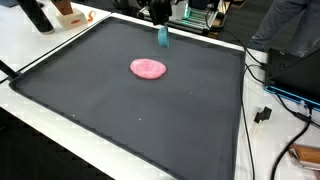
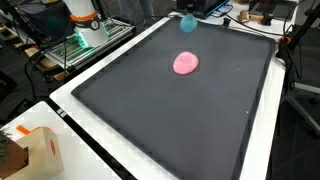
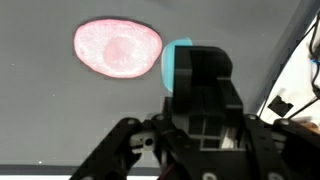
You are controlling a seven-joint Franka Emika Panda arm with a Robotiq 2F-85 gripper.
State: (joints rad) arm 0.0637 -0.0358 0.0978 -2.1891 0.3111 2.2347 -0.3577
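Note:
A flat, round pink object (image 1: 148, 68) lies near the middle of a black mat (image 1: 120, 120); it also shows as the pink object (image 2: 186, 63) and, in the wrist view, the pink object (image 3: 118, 47). Near the mat's far edge a small light-blue object (image 1: 163, 37) hangs under my gripper (image 1: 159, 20). In the wrist view the black fingers (image 3: 205, 80) stand half open, and the light-blue object (image 3: 176, 65) shows just beside their tips, to the right of the pink one. My gripper (image 3: 205, 50) looks shut on it. Most of the light-blue object (image 2: 187, 22) is hidden by the fingers.
The mat (image 2: 180, 120) sits on a white table (image 2: 70, 125). A cardboard box (image 2: 35, 150) stands at one table corner. Cables (image 1: 275, 90) and a small plug (image 1: 263, 114) lie beside the mat's edge. Lab equipment (image 2: 80, 40) stands behind the table.

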